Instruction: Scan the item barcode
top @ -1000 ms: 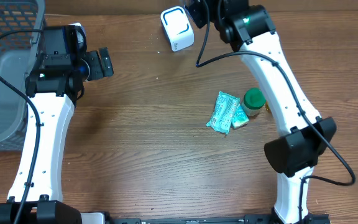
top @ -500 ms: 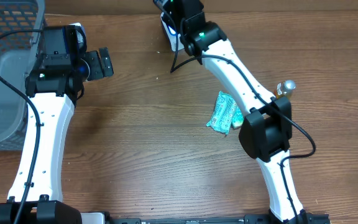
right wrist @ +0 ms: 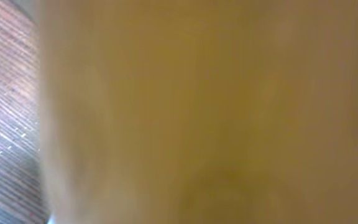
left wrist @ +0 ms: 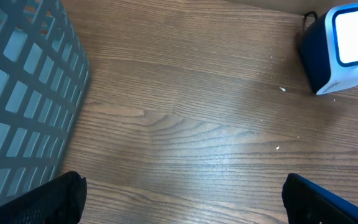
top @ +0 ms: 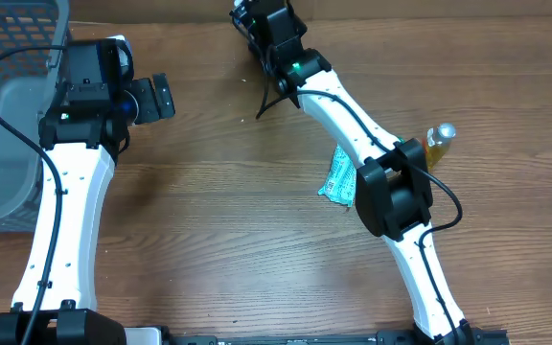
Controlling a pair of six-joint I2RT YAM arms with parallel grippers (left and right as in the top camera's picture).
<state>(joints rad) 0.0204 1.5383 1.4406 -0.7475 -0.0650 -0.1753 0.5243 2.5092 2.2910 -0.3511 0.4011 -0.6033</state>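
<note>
Nearest, the crinkled green packet (top: 336,178) lies flat on the table (top: 218,240) just beside the right arm's elbow, and farther off that arm stretches to the far edge by the white scanner (left wrist: 347,50), right claw (top: 257,21) pinched closed, while the left claw (left wrist: 194,202) gapes wide and empty.

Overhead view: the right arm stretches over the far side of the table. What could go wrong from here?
1. The amber bottle sits close beside the right arm's elbow; a swing could knock it away.
2. The scanner shows only in the left wrist view. Overhead, the right arm seems to cover it, and the right wrist view is a yellow-brown blur, so the shut right claw may bump it unseen.
</note>
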